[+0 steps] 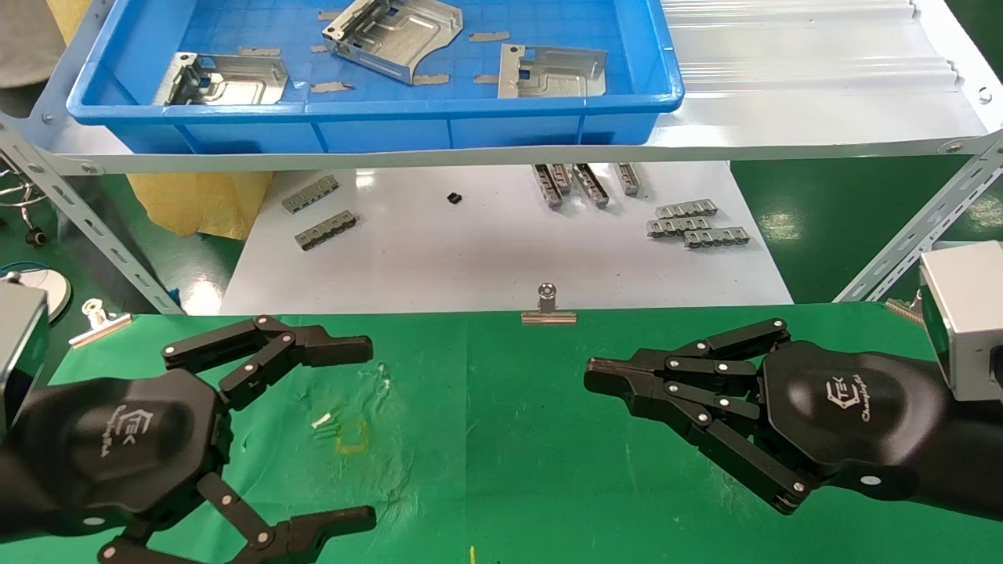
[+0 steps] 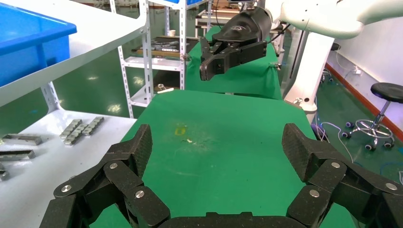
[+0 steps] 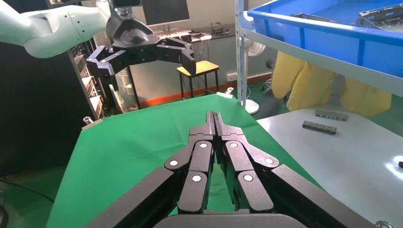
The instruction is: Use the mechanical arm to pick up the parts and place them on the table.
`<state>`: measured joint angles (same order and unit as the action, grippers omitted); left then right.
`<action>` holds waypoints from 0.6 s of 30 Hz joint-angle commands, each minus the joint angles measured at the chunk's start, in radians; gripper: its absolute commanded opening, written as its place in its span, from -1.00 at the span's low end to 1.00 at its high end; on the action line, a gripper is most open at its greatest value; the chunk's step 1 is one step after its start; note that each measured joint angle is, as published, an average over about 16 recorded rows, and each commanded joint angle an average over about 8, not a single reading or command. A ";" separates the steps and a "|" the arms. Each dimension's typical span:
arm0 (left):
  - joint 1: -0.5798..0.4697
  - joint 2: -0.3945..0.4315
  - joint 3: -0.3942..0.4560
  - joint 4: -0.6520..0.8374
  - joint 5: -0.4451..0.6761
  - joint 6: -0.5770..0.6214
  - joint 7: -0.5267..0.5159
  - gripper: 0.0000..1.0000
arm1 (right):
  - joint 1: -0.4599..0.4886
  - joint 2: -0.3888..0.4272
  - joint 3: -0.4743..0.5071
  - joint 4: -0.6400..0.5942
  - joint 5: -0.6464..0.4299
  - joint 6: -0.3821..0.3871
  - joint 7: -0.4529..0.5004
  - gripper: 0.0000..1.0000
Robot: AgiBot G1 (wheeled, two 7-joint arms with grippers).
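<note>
Three silvery sheet-metal parts lie in the blue tray on the upper shelf: one at the left, one tilted in the middle, one at the right. My left gripper hovers over the green-cloth table at the left, open and empty; its fingers frame bare cloth. My right gripper hovers at the right, shut and empty, its fingers pressed together. Each wrist view shows the other arm farther off: the right gripper in the left wrist view, the left gripper in the right wrist view.
Small grey comb-like strips lie on the white tabletop beyond the cloth. A silver binder clip holds the cloth's far edge, another the left. Grey shelf struts slant at both sides. Scuff marks mark the cloth.
</note>
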<state>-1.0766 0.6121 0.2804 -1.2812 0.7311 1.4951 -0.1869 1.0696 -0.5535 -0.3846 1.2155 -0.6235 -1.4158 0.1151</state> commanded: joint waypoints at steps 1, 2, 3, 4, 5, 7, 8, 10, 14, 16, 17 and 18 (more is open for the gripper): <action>0.000 0.000 0.000 0.000 0.000 0.000 0.000 1.00 | 0.000 0.000 0.000 0.000 0.000 0.000 0.000 -1.00; 0.000 0.000 0.000 0.000 0.000 0.000 0.000 1.00 | 0.000 0.000 0.000 0.000 0.000 0.000 0.000 -1.00; 0.000 0.000 0.000 0.000 0.000 0.000 0.000 1.00 | 0.000 0.000 0.000 0.000 0.000 0.000 0.000 -1.00; 0.000 0.000 0.000 0.000 0.000 0.000 0.000 1.00 | 0.000 0.000 0.000 0.000 0.000 0.000 0.000 -1.00; 0.000 0.000 0.000 0.000 0.000 0.000 0.000 1.00 | 0.000 0.000 0.000 0.000 0.000 0.000 0.000 -1.00; 0.000 0.000 0.000 0.000 0.000 0.000 0.000 1.00 | 0.000 0.000 0.000 0.000 0.000 0.000 0.000 -1.00; 0.000 0.000 0.000 0.000 0.000 0.000 0.000 1.00 | 0.000 0.000 0.000 0.000 0.000 0.000 0.000 -1.00; 0.000 0.000 0.000 0.000 0.000 0.000 0.000 1.00 | 0.000 0.000 0.000 0.000 0.000 0.000 0.000 -1.00; 0.000 0.000 0.000 0.000 0.000 0.000 0.000 1.00 | 0.000 0.000 0.000 0.000 0.000 0.000 0.000 -1.00; 0.000 0.000 0.000 0.000 0.000 0.000 0.000 1.00 | 0.000 0.000 0.000 0.000 0.000 0.000 0.000 -1.00; 0.000 0.000 0.000 0.000 0.000 0.000 0.000 1.00 | 0.000 0.000 0.000 0.000 0.000 0.000 0.000 -1.00; 0.000 0.000 0.000 0.000 0.000 0.000 0.000 1.00 | 0.000 0.000 0.000 0.000 0.000 0.000 0.000 -1.00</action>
<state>-1.0765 0.6121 0.2803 -1.2814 0.7311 1.4950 -0.1870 1.0696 -0.5535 -0.3846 1.2155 -0.6235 -1.4158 0.1151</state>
